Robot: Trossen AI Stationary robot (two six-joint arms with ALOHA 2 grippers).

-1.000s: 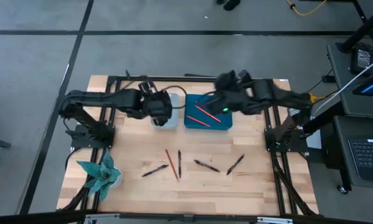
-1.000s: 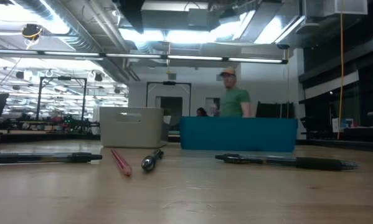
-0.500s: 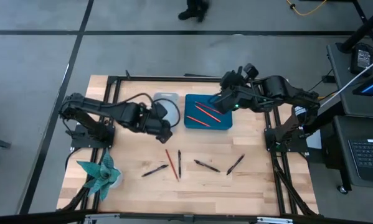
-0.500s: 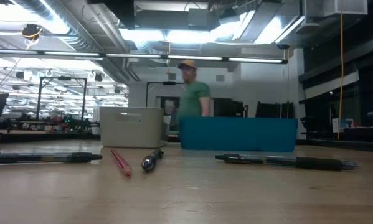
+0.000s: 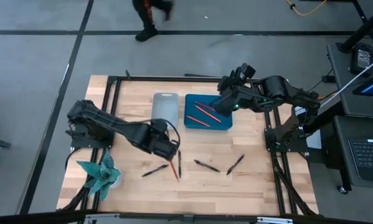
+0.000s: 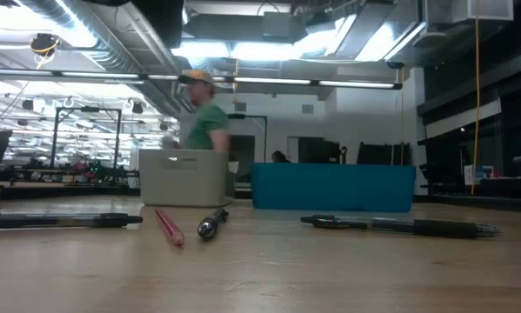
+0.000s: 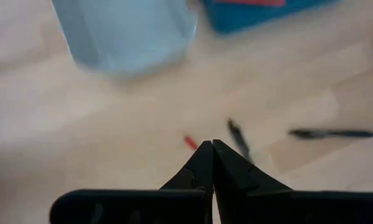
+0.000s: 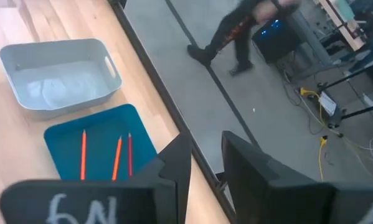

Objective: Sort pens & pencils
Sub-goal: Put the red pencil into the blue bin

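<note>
A red pencil and several black pens lie flat on the wooden table. My left gripper hovers shut well above the far ends of the pencil and a pen, holding nothing. A blue bin holds three red pencils. A grey bin stands at its left. My right gripper stands open and bare, high over the blue bin's far right part.
A green potted plant sits at the table's near left corner. A black frame borders the table. A person walks through the room beyond the far edge. Bare wood lies between the bins and the pens.
My left gripper has left the grey bin, swung toward the table's near edge and sunk over the red pencil and the pen beside it, rolling its wrist and staying shut. My right gripper has rolled a little over the blue bin. The person has walked past behind the table.
</note>
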